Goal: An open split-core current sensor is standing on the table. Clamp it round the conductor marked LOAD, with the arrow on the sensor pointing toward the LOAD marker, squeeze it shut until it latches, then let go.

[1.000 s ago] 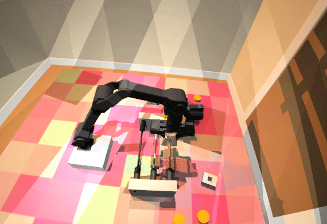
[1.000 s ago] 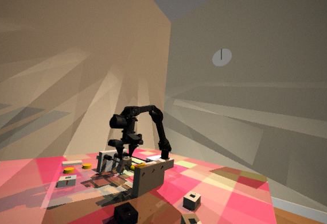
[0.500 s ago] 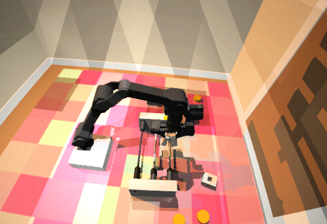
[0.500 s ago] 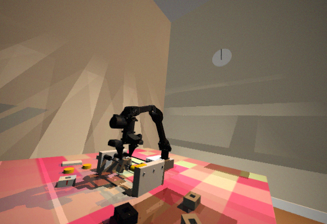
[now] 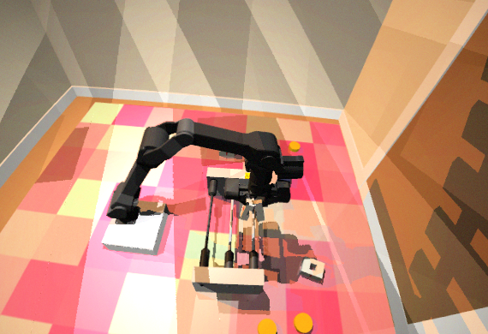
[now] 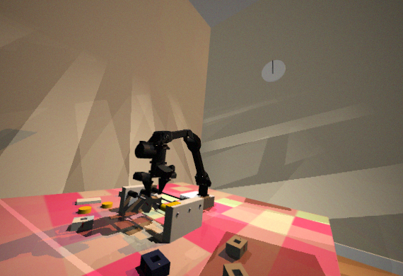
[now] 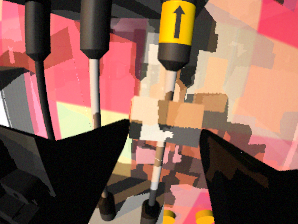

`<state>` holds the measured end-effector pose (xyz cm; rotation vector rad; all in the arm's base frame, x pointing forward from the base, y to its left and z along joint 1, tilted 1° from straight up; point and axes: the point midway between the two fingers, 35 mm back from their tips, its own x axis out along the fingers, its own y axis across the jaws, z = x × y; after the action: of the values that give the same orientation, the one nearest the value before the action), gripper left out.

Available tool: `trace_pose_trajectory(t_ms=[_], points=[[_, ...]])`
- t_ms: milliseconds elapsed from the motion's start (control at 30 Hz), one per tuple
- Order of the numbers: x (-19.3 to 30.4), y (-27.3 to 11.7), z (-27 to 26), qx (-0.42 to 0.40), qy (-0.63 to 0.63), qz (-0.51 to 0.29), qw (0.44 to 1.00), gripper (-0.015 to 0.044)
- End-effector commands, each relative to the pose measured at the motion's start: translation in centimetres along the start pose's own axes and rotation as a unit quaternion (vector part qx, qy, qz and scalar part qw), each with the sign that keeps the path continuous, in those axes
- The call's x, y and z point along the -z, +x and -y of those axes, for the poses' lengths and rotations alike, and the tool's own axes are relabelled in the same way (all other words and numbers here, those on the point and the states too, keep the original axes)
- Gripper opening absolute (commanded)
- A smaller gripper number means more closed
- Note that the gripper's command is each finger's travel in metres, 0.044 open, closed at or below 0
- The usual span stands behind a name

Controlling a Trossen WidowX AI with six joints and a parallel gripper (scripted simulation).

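3 conductors (image 5: 231,223) (image 7: 95,85) run side by side above the surface (image 5: 41,278) (image 6: 274,226). The gripper (image 5: 252,205) (image 6: 153,192) (image 7: 164,129) is clamped on the sensor (image 7: 164,117), which sits at the outer conductor (image 5: 253,229) (image 7: 155,180), below 1 yellow band (image 7: 177,23) bearing 1 black arrow in the wrist view. Latch condition and the sensor's own arrow: cannot be determined.

Black arm (image 5: 222,139) bent over three conductors (image 5: 208,227)

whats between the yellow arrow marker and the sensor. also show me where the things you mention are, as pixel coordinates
In the wrist view, a black tapered collar (image 7: 174,57), then a short stretch of the pale conductor (image 7: 171,80).
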<state>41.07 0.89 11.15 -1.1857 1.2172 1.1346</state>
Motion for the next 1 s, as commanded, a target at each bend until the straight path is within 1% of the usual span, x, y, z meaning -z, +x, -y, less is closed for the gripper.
trace_pose_trajectory(t_ms=[0, 233, 467, 533, 633, 967], points=[[0.0, -0.1, 0.1, 0.002, 0.000, 0.000, 1.000, 0.0263], [0.0, -0.1, 0.1, 0.002, 0.000, 0.000, 1.000, 0.0440], [0.0, -0.1, 0.1, 0.002, 0.000, 0.000, 1.000, 0.0440], [0.1, 0.8, 0.1, 0.002, 0.000, 0.000, 1.000, 0.0440], [0.5, 3.6, 0.0, 0.003, -0.001, 0.000, 1.000, 0.0440], [0.6, 4.4, 0.0, 0.003, -0.002, 0.000, 1.000, 0.0440]])
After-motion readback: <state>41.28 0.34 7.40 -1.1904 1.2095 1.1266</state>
